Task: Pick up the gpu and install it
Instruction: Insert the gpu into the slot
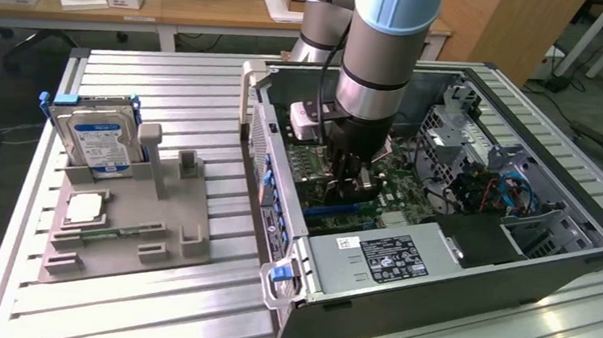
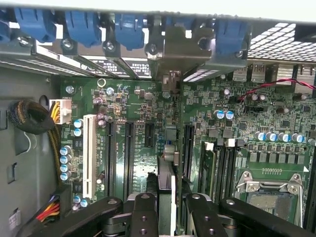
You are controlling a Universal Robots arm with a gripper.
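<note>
Inside the open computer case, the gripper has its jaws part closed on the gpu, held edge-on directly above the motherboard, long axis parallel to the expansion slots, bracket end toward the blue-clipped rear wall.
</note>
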